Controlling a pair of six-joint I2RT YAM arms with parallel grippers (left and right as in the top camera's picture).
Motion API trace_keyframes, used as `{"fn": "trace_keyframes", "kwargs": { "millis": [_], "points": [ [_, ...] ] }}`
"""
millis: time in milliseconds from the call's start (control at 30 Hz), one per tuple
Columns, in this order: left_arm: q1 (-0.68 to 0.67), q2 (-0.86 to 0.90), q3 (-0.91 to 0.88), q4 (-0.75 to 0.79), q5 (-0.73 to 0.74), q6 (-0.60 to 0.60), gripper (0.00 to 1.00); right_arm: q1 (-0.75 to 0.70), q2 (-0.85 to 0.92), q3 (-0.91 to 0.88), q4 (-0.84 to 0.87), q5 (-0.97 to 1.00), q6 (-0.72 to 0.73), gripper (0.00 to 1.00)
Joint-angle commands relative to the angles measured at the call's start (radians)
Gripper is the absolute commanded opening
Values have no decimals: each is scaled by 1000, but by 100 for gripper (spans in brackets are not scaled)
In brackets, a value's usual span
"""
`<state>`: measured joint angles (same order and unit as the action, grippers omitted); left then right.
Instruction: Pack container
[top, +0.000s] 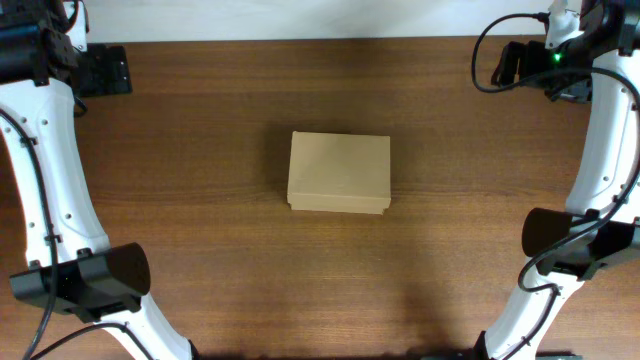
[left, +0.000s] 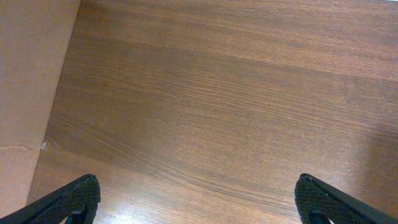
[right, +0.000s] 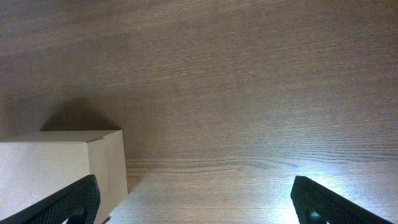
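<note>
Your left pincer (left: 199, 205): fingers wide apart, holding nothing, above the wood table (left: 217, 93) | your right pincer (right: 199, 202): wide apart too, holding nothing | container (top: 339, 172): lid down, sits mid-table, well apart from both pincers, between them.

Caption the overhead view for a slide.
Closed cardboard box centred on a wooden table, with the left arm and right arm at its sides.

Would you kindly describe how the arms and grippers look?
The left arm and right arm have white rounded links, black joints and black cables; a green light glows near the right wrist. The left gripper and right gripper have black, textured fingers.
</note>
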<state>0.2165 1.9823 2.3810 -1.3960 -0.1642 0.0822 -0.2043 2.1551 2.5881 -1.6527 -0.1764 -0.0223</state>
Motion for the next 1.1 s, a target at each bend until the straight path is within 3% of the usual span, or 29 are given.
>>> {"fn": "trace_keyframes", "kwargs": {
  "millis": [0, 233, 433, 533, 633, 833, 1067],
  "points": [
    [2, -10, 15, -4, 11, -2, 100, 1, -11, 20, 3, 5, 5, 99],
    [2, -10, 15, -4, 11, -2, 100, 7, -66, 19, 32, 13, 0, 99],
    [2, -10, 15, -4, 11, -2, 100, 45, -235, 3, 261, 13, 1, 99],
    [2, -10, 15, -4, 11, -2, 100, 68, -356, -89, 441, 12, 1, 99],
    [2, -10, 15, -4, 11, -2, 100, 92, -517, -285, 641, 12, 1, 99],
    [2, -10, 15, -4, 11, -2, 100, 137, -924, -847, 1042, 13, 1, 99],
    [2, -10, 15, -4, 11, -2, 100, 146, -1346, -1454, 1300, 12, 1, 99]
  ]
}}
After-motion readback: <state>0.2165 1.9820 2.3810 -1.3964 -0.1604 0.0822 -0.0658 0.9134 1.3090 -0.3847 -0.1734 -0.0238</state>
